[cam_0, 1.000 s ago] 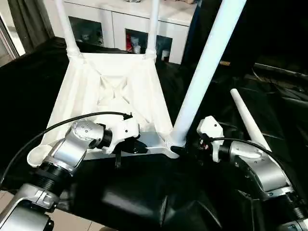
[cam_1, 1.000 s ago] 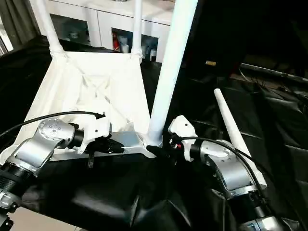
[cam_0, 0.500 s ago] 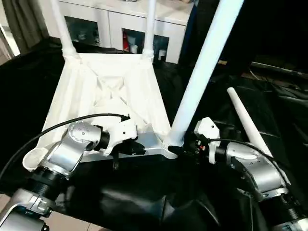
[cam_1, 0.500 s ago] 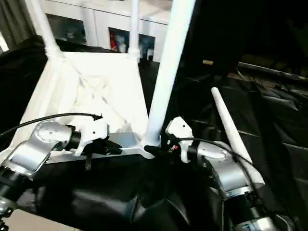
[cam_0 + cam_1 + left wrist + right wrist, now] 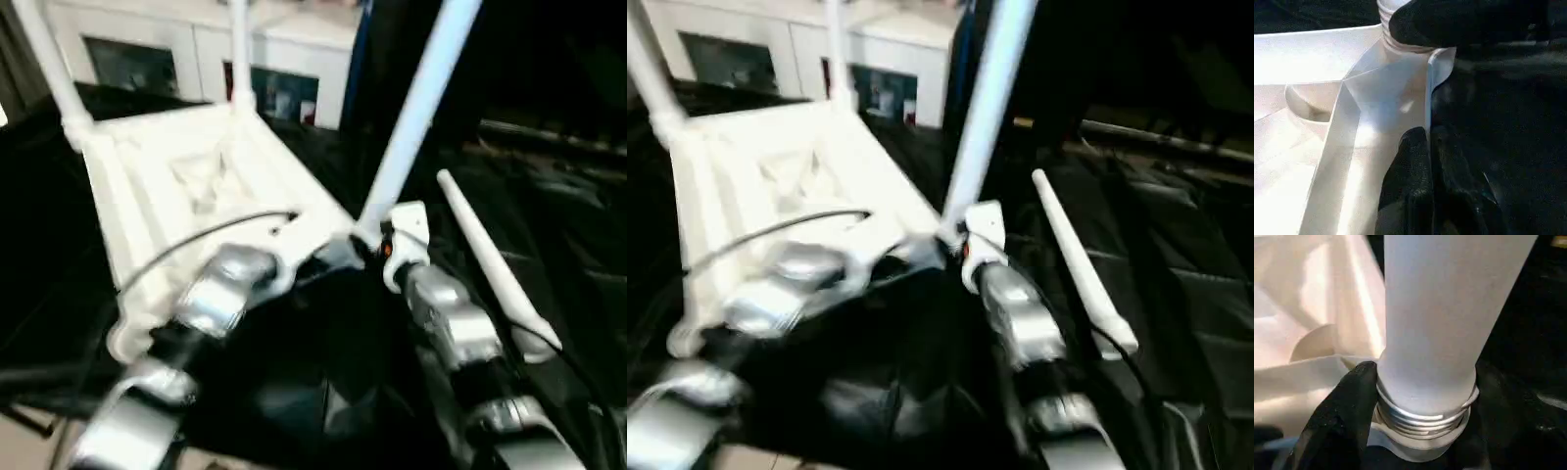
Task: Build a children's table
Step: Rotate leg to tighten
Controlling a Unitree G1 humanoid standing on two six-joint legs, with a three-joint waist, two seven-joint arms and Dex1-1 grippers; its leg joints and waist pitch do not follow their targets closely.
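The upturned tabletop [image 5: 186, 186] lay ribbed side up on a black cloth [image 5: 323, 392], taking up the left and middle of the head views. Two thin legs [image 5: 51, 69] stood upright in its far corner sockets, in front of a white cabinet [image 5: 284, 49] with glass doors. At the near left corner an open round socket [image 5: 125, 341] sat without a leg.

The left tool [image 5: 1422, 161] reached in over the near edge of the tabletop, its black fingers pressed closed together against the thin rim wall close to the near right corner. Its silver forearm and a black cable crossed the white plastic.

At that near right corner a third leg [image 5: 416, 108] rose steeply, leaning a little to the right. The right tool [image 5: 1425, 431] gripped the base of this leg, one black finger [image 5: 1339, 416] on each side of it, right where the screw threads [image 5: 1420, 418] met the corner socket; several turns of thread showed above the socket.

Further right, the fourth leg [image 5: 485, 264] lay loose on the black cloth, beside the right forearm and apart from the tabletop.
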